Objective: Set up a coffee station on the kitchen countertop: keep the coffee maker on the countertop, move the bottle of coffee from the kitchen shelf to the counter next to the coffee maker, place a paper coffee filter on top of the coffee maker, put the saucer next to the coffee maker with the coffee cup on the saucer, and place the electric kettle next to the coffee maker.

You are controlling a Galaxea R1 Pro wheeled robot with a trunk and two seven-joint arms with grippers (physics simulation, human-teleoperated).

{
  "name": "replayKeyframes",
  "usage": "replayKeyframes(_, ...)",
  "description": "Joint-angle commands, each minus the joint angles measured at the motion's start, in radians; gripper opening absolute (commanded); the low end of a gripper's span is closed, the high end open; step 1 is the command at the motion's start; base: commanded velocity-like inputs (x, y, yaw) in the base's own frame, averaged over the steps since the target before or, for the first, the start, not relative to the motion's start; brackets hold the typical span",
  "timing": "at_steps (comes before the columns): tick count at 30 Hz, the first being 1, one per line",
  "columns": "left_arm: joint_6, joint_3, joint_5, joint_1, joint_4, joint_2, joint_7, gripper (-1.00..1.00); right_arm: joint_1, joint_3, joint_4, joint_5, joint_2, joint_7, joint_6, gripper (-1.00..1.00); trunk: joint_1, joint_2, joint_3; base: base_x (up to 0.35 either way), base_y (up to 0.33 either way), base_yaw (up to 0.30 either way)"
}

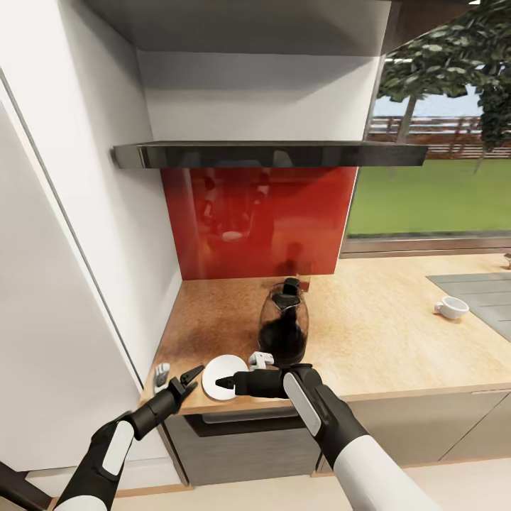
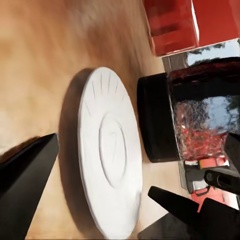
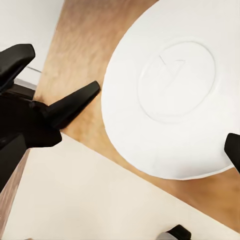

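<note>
Progress check, left to right. Left gripper [image 1: 189,377] hovers over the front edge of the kitchen countertop [image 1: 369,333], jaws spread, nothing between them. Just to its right the saucer [image 1: 221,376] lies flat near the counter's front edge, bare — no cup on it. Right gripper [image 1: 226,382] is over the saucer's right side; its wrist view shows fingers spread on either side of the saucer rim, not closed on it, so I'd call it empty.

Just beyond the right gripper stands the electric kettle [image 1: 284,321], upright on the counter, close behind the saucer. Well to the right of both grippers the coffee cup [image 1: 451,307] sits by the sink [image 1: 479,291].

Judgement — kettle and saucer are on the counter; the cup isn't on the saucer yet. Coffee maker, bottle and filter status can't be told from here.
</note>
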Motion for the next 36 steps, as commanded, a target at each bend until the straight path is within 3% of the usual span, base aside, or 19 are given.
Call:
replayKeyframes(1,0.018,0.003,-0.010,-0.001,0.000,-0.001,0.000,1.00,-0.001,0.000,0.000,0.002,0.000,0.003,0.004,1.00,0.001,-0.002,-0.002,0.000,0.000,0.000)
replayKeyframes(25,0.066,0.003,-0.010,-0.013,0.000,0.000,0.000,1.00,-0.001,0.000,0.040,-0.001,0.000,0.003,0.002,1.00,0.001,-0.002,-0.002,0.000,0.000,0.000)
replayKeyframes(32,0.069,-0.068,-0.008,-0.014,-0.001,0.000,-0.001,1.00,-0.001,0.000,0.041,-0.001,0.000,0.003,0.002,1.00,0.001,-0.002,-0.002,0.000,0.000,0.000)
replayKeyframes(36,0.069,-0.081,-0.006,-0.016,-0.001,-0.002,-0.002,1.00,-0.001,0.000,0.041,-0.001,0.000,0.003,0.002,1.00,0.001,-0.002,-0.002,0.000,0.000,0.000)
